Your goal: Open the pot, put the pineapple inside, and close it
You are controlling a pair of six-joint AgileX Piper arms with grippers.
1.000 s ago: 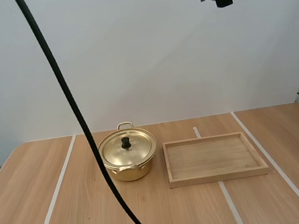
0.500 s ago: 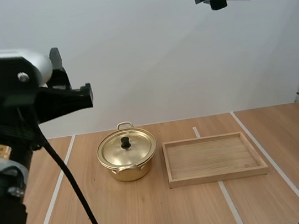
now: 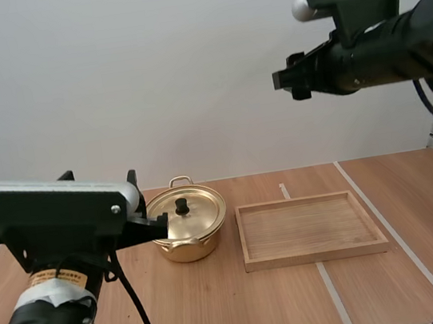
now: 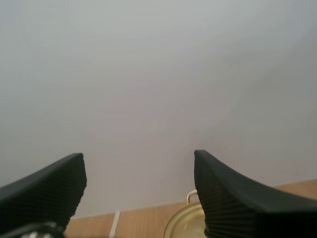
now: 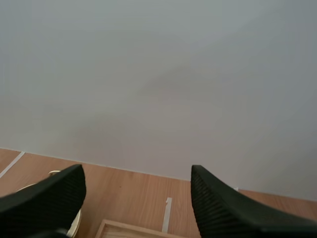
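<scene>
Pot [image 3: 184, 232]: on table [image 3: 222, 314], just left of wooden tray [image 3: 317, 256]; lid [image 3: 195, 212] seated.
Left gripper [image 4: 138, 163]: jaws wide apart, empty (near the pot).
Right gripper [image 5: 138, 171]: jaws wide apart, empty, raised.
Progress: nothing done; opening, loading and closing remain.

**Op:** diff vs 1 s ago?

**Me:** High view: my left arm [image 3: 56, 225] came in. Not there 1 s ago, up high at the left edge 0.5 s ago, now lower and nearer the middle.

**Op:** its gripper?

**Me:** My left gripper [image 3: 154, 219] dropped but is still well above the pot [image 3: 190, 218]. Its tip now overlaps the pot's left rim in that view. Contact: none.

**Op:** right side?

**Me:** My right arm [image 3: 378, 50] came down out of the top corner and swung left, and more of it shows. My right gripper [image 3: 284, 80] sits lower and further left than before.
</scene>
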